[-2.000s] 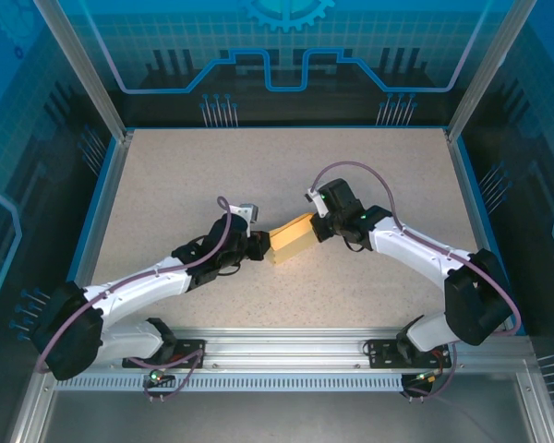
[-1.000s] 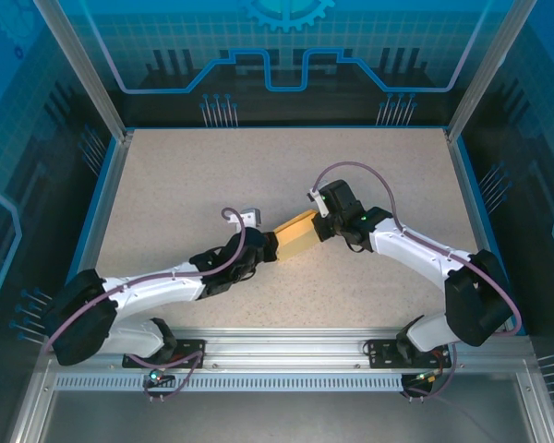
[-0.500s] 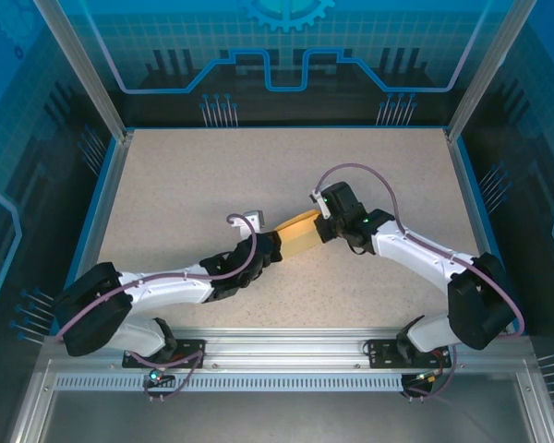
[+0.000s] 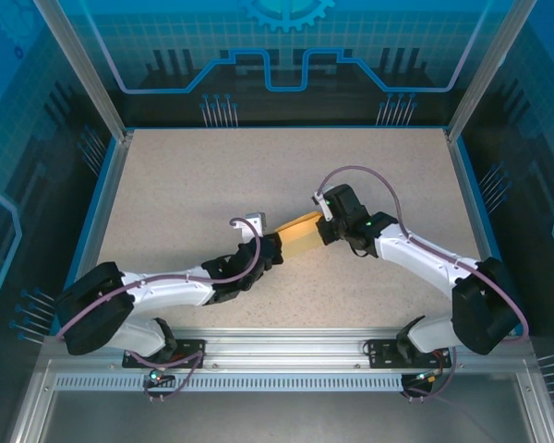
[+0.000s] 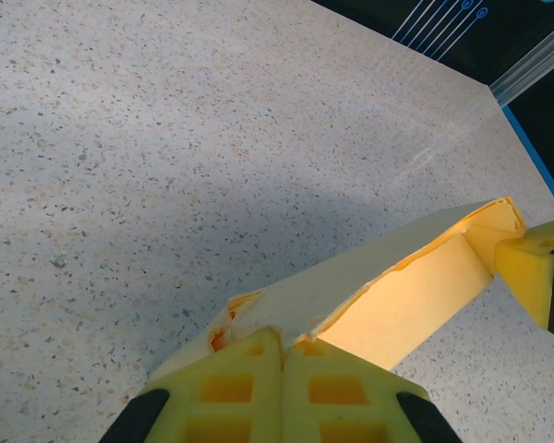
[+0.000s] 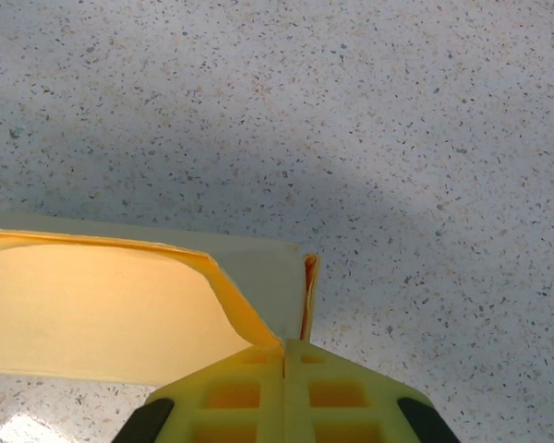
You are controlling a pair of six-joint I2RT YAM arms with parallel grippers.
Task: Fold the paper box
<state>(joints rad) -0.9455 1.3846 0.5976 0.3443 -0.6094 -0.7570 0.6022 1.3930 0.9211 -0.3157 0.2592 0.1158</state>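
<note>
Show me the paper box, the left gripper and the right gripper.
paper box [image 4: 300, 236], top external view, its upper face.
left gripper [image 5: 282, 338], left wrist view, seam between its shut fingers.
right gripper [image 6: 284, 347], right wrist view, seam between its shut fingers.

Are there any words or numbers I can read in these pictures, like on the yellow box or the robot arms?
No text can be read anywhere.
On the paper box: plain yellow, no print.
On the left gripper and the right gripper, both pinching the box: no labels.
On the back wall: blue line patterns and a gear shape, but no letters.
</note>
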